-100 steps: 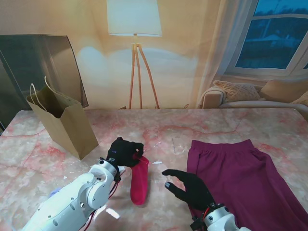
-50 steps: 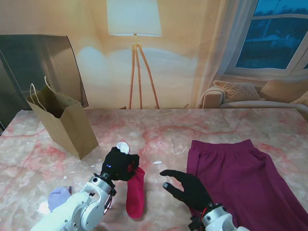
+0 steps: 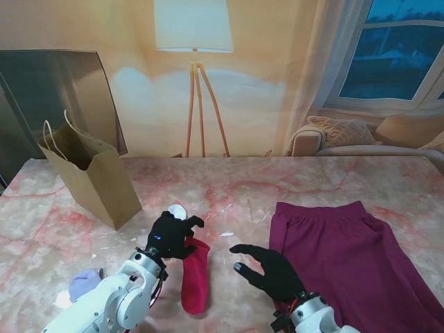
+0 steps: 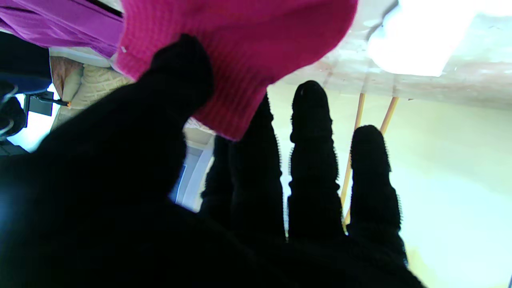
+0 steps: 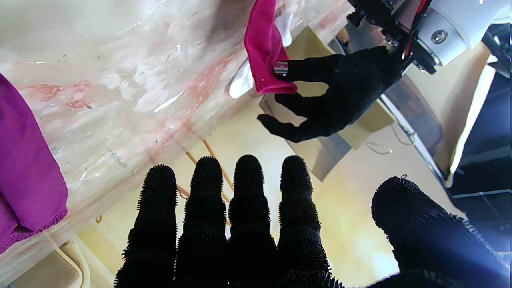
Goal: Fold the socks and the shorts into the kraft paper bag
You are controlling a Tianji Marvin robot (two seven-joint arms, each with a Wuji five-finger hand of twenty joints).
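A magenta-red sock (image 3: 195, 277) lies lengthwise on the marble table, its far end lifted in my left hand (image 3: 172, 236). In the left wrist view the thumb (image 4: 176, 76) presses the sock's cuff (image 4: 240, 48) against the fingers. The right wrist view shows that same pinch on the sock (image 5: 264, 48). A white sock (image 3: 177, 210) lies just beyond the left hand. A lavender sock (image 3: 84, 282) sits by my left forearm. The purple shorts (image 3: 347, 257) lie flat on the right. My right hand (image 3: 274, 270) hovers open beside them. The kraft bag (image 3: 97, 177) stands open at the far left.
A dark clear panel (image 3: 62, 97) rises behind the bag. The table's far edge (image 3: 277, 158) runs in front of a floor lamp and a sofa. Bare marble (image 3: 236, 201) lies between the bag and the shorts.
My left hand drew the red sock nearer to me and slightly left, uncovering the white sock and the lavender one. One of its fingers has since stretched out. The right hand barely moved.
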